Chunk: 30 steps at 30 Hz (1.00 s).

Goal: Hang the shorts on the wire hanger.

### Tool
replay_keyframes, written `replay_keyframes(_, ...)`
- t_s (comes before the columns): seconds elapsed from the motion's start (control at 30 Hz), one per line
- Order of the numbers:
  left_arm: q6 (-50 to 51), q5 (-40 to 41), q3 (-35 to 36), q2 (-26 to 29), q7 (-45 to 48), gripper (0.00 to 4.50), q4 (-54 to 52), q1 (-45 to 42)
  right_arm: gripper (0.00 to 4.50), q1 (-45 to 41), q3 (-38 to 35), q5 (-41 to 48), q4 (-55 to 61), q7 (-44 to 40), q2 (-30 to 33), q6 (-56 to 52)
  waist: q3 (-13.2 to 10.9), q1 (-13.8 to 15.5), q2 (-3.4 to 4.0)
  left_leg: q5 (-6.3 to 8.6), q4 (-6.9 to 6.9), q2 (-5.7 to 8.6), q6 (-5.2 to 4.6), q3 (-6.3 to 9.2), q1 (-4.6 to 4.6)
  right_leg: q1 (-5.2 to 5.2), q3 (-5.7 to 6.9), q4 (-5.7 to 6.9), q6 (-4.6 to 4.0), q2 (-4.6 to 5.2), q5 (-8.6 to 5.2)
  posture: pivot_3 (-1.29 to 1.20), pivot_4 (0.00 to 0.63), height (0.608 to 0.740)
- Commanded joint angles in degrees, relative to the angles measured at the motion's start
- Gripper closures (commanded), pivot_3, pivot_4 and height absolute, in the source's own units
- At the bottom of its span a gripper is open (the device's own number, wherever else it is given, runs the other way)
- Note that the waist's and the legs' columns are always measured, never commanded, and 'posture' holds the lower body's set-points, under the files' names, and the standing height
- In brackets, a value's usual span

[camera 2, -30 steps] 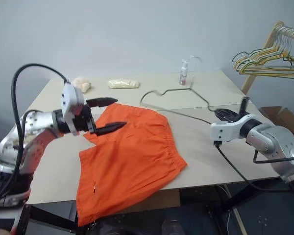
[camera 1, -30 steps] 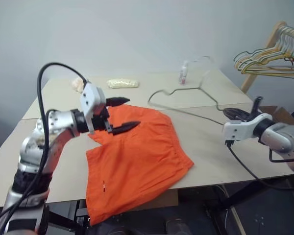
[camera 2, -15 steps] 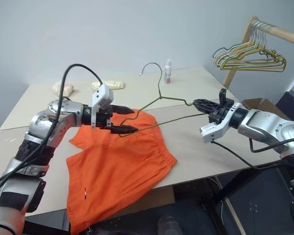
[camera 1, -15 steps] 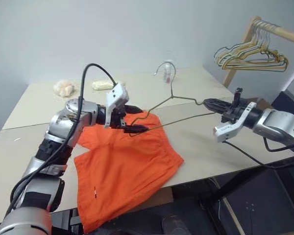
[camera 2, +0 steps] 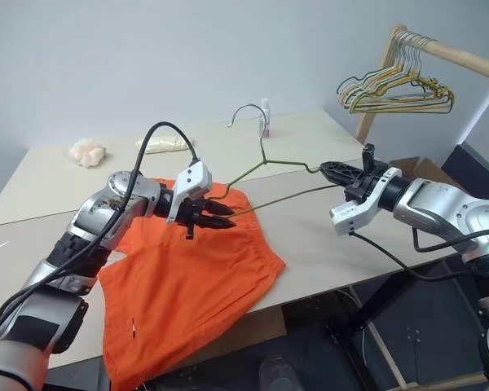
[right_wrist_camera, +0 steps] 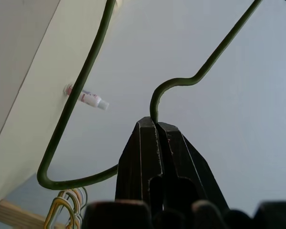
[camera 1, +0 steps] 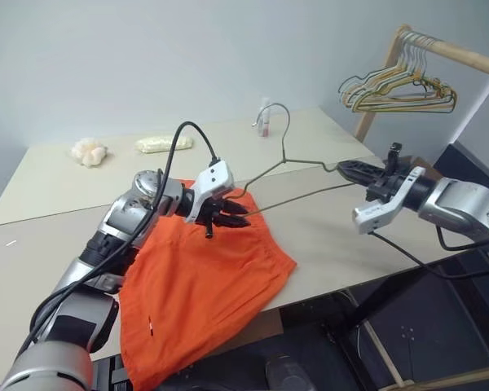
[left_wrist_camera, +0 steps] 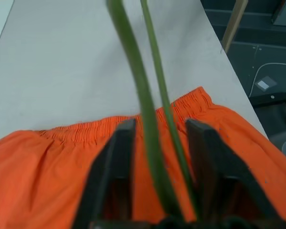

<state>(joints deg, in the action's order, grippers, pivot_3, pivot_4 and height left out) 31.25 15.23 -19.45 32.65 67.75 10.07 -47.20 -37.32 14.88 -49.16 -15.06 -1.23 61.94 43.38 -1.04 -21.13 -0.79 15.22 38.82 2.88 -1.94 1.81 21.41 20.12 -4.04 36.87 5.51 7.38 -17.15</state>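
Both grippers hold the wire hanger [camera 2: 265, 163] aloft: right gripper [camera 2: 336, 169] clenched on one corner, left gripper [camera 2: 220, 215] straddling the other over the shorts [camera 2: 196, 269]; whether it is clamped, I cannot tell. Next: close the left gripper on the hanger and regrip with the right.

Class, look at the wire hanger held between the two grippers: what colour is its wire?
Dull olive green; the wire hanger shows it best in the left wrist view.

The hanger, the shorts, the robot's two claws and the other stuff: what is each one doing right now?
wire hanger: lifted off the table, held at both ends.
shorts: lying flat on the table, one edge hanging over the front.
right gripper: shut on the hanger's corner.
left gripper: fingers either side of the hanger's wires, not fully shut.
small bottle: standing upright.
bunch of hangers: hanging on the wooden rail.
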Motion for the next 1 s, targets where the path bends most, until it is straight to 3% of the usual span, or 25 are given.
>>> replay_keyframes(0.03,0.2,-0.4,2.6,-0.2,-1.2,4.31,0.1,-1.3,4.50,-1.4,-2.7,1.5,1.6,-0.1,-0.6,-1.0,0.0,-0.1,0.00,0.00,0.00,0.00,0.00,0.00,0.00,0.00,0.00,0.00,0.00,0.00,0.00,-0.31,0.000,0.740)
replay_keyframes(0.13,1.2,-0.6,3.0,0.2,-2.0,4.49,-0.7,-0.9,4.50,-1.4,-2.9,3.3,1.5,-1.5,-0.9,-0.3,0.0,-0.2,0.00,0.00,0.00,0.00,0.00,0.00,-0.02,-0.01,-0.01,0.03,0.00,0.00,0.00,-0.31,0.000,0.740)
replay_keyframes(0.23,1.5,-1.1,3.3,0.6,-2.9,4.50,-1.1,-0.9,3.77,-0.4,-2.8,10.6,0.9,-6.4,0.0,2.7,0.0,-0.2,-0.01,0.00,0.00,0.00,0.00,0.00,-0.02,-0.03,0.00,0.01,0.01,0.00,0.00,-0.30,0.000,0.740)
replay_keyframes(0.4,-2.3,-3.5,2.9,3.7,-2.0,4.50,-2.0,0.5,1.97,1.9,-0.7,34.8,1.1,-23.9,2.9,5.3,0.0,-0.1,-0.04,0.00,0.00,-0.02,0.00,0.06,-0.03,-0.12,0.06,-0.07,0.01,0.00,-0.01,-0.27,0.000,0.740)
replay_keyframes(0.5,-4.7,-5.1,2.3,4.9,-1.5,4.50,-2.3,1.3,0.89,2.1,-1.5,51.0,5.1,-38.1,2.0,-6.5,0.0,-0.1,-0.05,0.01,0.01,-0.04,-0.02,0.05,-0.13,-0.29,0.05,-0.14,0.02,0.00,0.00,-0.25,0.000,0.740)
replay_keyframes(0.57,-8.2,-6.8,1.8,5.6,-1.2,4.50,-3.1,2.3,0.20,0.4,-2.1,59.3,8.9,-46.4,1.3,-20.7,0.0,0.1,-0.05,0.05,0.01,-0.09,-0.08,0.21,-0.33,-0.63,0.20,-0.26,0.03,0.00,-0.01,-0.25,0.000,0.740)
replay_keyframes(0.63,-8.6,-6.8,2.0,5.4,-1.0,4.50,-5.0,3.3,0.05,-5.0,-0.6,65.4,10.3,-56.3,0.5,-38.5,0.0,0.3,-0.04,0.07,0.02,-0.13,-0.09,0.35,-0.37,-0.77,0.30,-0.35,0.03,0.00,-0.01,-0.24,0.000,0.740)
replay_keyframes(0.7,-9.2,-6.8,2.1,5.1,-0.9,4.50,-6.1,4.0,0.05,-9.4,1.4,66.5,9.3,-64.4,-0.4,-48.2,0.0,1.1,-0.02,0.07,0.03,-0.12,-0.09,0.42,-0.34,-0.77,0.33,-0.34,0.03,0.04,-0.01,-0.24,0.000,0.740)
replay_keyframes(0.77,-9.2,-6.7,2.4,4.8,-0.9,4.50,-6.8,4.3,0.05,-12.5,4.5,63.2,7.8,-71.2,-1.2,-53.1,0.0,2.2,-0.01,0.08,0.02,-0.13,-0.09,0.53,-0.31,-0.73,0.40,-0.37,0.03,0.03,-0.01,-0.24,0.000,0.740)
replay_keyframes(1.0,-9.5,-6.5,3.0,4.5,-0.6,4.50,-7.2,4.4,0.05,-19.0,11.1,52.9,0.7,-78.9,-7.9,-62.0,0.0,5.6,0.04,0.06,0.21,0.22,-0.07,0.64,0.59,0.44,0.21,0.21,0.03,0.20,0.00,-0.22,0.000,0.740)
